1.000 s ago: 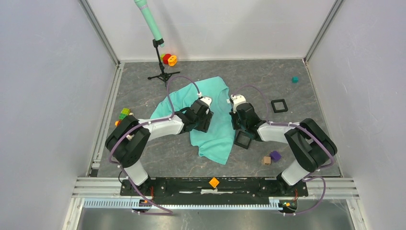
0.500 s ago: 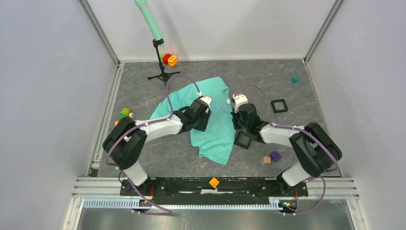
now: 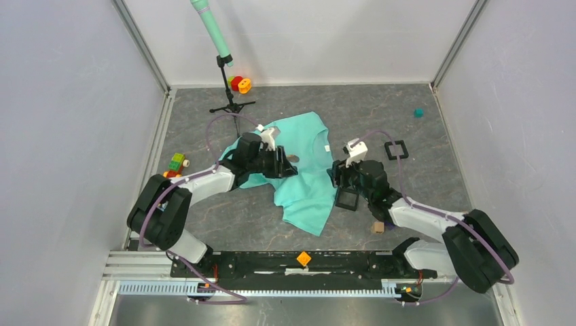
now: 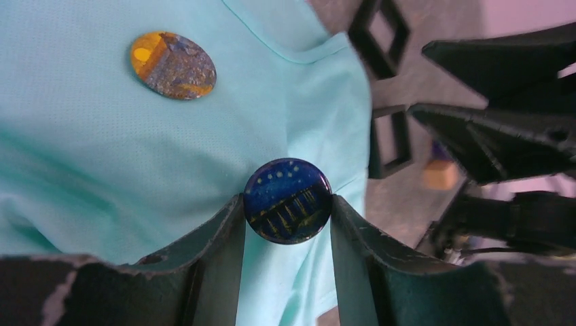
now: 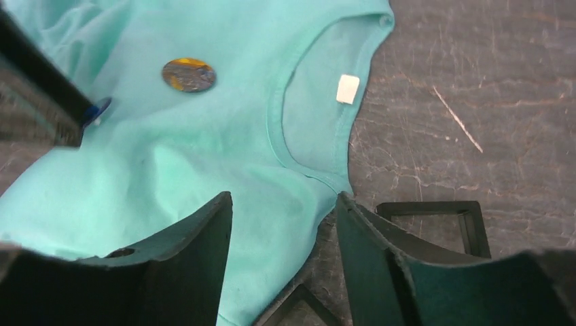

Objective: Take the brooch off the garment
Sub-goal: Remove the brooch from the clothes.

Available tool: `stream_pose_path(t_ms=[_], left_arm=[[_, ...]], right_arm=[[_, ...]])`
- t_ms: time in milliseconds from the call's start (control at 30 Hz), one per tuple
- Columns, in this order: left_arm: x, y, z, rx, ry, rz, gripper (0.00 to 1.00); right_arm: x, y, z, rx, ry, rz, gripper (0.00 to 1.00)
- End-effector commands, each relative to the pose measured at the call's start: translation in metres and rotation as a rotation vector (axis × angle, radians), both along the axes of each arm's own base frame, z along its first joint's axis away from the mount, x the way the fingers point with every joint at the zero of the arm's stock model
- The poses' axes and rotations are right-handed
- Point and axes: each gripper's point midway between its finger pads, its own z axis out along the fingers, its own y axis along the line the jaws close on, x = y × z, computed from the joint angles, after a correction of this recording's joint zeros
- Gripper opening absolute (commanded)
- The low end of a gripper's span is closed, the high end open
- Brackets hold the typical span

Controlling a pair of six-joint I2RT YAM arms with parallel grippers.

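Observation:
The turquoise garment (image 3: 307, 185) lies spread on the grey floor, its white neck label (image 5: 348, 89) showing. My left gripper (image 4: 288, 204) is shut on a round dark-blue brooch (image 4: 288, 201) just above the cloth (image 4: 88, 149); whether its pin still sits in the cloth I cannot tell. A second, orange-and-grey brooch (image 4: 173, 65) lies on the chest, also visible in the right wrist view (image 5: 189, 75). My right gripper (image 5: 284, 204) stands open over the garment's right edge, nothing between its fingers. From above, the left gripper (image 3: 289, 165) and right gripper (image 3: 337, 178) face each other across the garment.
One black square frame (image 3: 347, 198) lies under the right gripper, another (image 3: 396, 149) farther right. A tripod stand (image 3: 229, 103) with a teal tube stands at the back beside red and orange pieces (image 3: 239, 84). Coloured blocks (image 3: 176, 163) sit left, a tan cube (image 3: 378, 227) near right.
The right gripper has opened and risen, still over the garment's right edge. The left arm has risen and turned, its jaws narrowed onto the blue brooch.

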Motion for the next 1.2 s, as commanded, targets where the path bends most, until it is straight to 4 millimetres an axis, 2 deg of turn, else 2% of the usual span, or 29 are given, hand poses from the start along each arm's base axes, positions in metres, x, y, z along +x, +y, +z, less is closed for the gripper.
stream_pose_path(t_ms=[0,100,200,300,433,700,800,1033,1100,1167], left_arm=[[-0.012,-0.024,0.067,-0.417,0.049,-0.135,0.43],[-0.018,-0.029,0.075,-0.496,0.086,-0.161,0.43],[-0.024,-0.031,0.084,-0.564,0.116,-0.182,0.43],[-0.031,-0.034,0.091,-0.612,0.146,-0.206,0.43],[-0.037,-0.034,0.095,-0.62,0.157,-0.224,0.43],[-0.049,-0.045,0.095,-0.614,0.182,-0.253,0.44],[-0.054,-0.05,0.097,-0.613,0.189,-0.269,0.44],[-0.057,-0.053,0.092,-0.598,0.189,-0.283,0.47],[-0.057,-0.052,0.087,-0.585,0.191,-0.281,0.59],[-0.054,-0.049,0.083,-0.559,0.172,-0.254,0.82]], right_arm=[[-0.016,0.021,0.048,0.123,-0.196,0.16,0.68],[-0.031,0.036,0.06,0.176,-0.247,0.28,0.73],[-0.038,0.049,0.064,0.242,-0.249,0.344,0.77],[-0.054,0.061,0.071,0.327,-0.306,0.442,0.75],[-0.055,0.067,0.065,0.311,-0.292,0.466,0.71],[-0.065,0.08,0.067,0.312,-0.297,0.547,0.64],[-0.064,0.081,0.067,0.299,-0.293,0.55,0.49],[-0.068,0.09,0.065,0.298,-0.271,0.596,0.26],[-0.069,0.09,0.068,0.301,-0.277,0.603,0.14],[-0.069,0.09,0.07,0.295,-0.274,0.603,0.04]])
